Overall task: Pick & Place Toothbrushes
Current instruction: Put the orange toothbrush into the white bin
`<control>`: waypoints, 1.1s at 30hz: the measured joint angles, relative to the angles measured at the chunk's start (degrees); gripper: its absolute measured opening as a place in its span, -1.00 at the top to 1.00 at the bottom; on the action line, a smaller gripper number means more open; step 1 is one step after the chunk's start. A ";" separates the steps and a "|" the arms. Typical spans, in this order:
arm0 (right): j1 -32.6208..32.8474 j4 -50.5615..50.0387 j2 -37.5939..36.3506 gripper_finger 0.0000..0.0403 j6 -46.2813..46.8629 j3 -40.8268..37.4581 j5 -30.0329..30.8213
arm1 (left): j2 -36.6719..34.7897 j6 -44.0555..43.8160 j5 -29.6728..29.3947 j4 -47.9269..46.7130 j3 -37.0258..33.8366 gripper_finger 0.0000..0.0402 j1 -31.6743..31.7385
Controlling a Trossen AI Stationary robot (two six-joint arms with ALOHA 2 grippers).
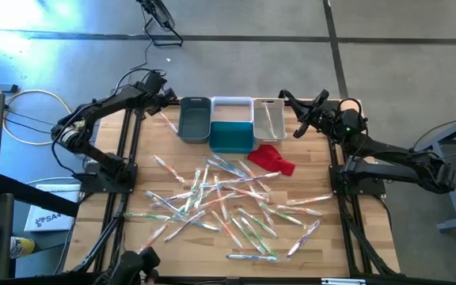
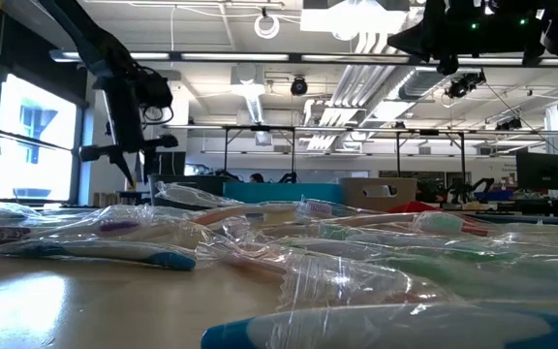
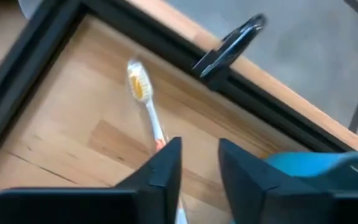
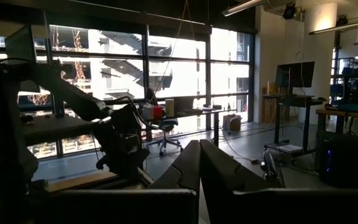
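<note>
Many wrapped toothbrushes (image 1: pixel 228 198) lie scattered over the middle of the wooden table. One with an orange-yellow head (image 3: pixel 143 99) lies alone near the far left corner (image 1: pixel 167 123), beside the grey-blue bin (image 1: pixel 195 119). My left gripper (image 3: pixel 201 162) hangs just above it, slanting down, open; nothing sits in the gap. Its handle runs out of sight behind one finger (image 3: pixel 163 168). My right gripper (image 4: pixel 199 163) is shut on nothing and raised at the far right (image 1: pixel 303 119). My left gripper stands open over the lone toothbrush. The handle (image 3: pixel 157 134) passes behind one finger, which hides it, so I cannot tell whether that finger touches it. The brush lies flat on the table.
A row of bins stands at the far edge: the grey-blue one, a teal one (image 1: pixel 232 136) with a white one (image 1: pixel 232 107) behind it, and a pale one (image 1: pixel 269 119). A red cloth (image 1: pixel 274 158) lies in front of them. The black table frame (image 3: pixel 55 37) runs close by the left gripper.
</note>
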 joint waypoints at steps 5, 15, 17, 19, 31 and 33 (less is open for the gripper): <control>0.00 -0.58 0.00 0.99 0.01 0.00 0.03 | 3.60 -4.76 2.29 -0.17 0.00 0.26 0.04; 0.00 -1.52 0.00 0.99 0.01 0.00 0.09 | 6.75 -5.85 3.42 -0.61 -0.02 0.31 0.02; 0.00 -1.52 0.00 0.99 0.01 0.00 0.10 | 6.75 -5.82 2.96 -1.30 -0.02 0.31 0.02; 0.00 -1.52 0.00 0.99 0.03 0.00 0.09 | 6.75 -5.82 2.27 -1.93 -0.07 0.31 0.02; 0.00 -2.91 0.00 0.99 0.03 0.00 0.09 | 6.82 -6.06 -0.95 -1.98 -0.07 0.31 0.02; 0.00 -2.99 0.00 0.99 0.03 0.00 0.09 | 6.82 -6.16 -1.61 -1.80 -0.07 0.31 0.03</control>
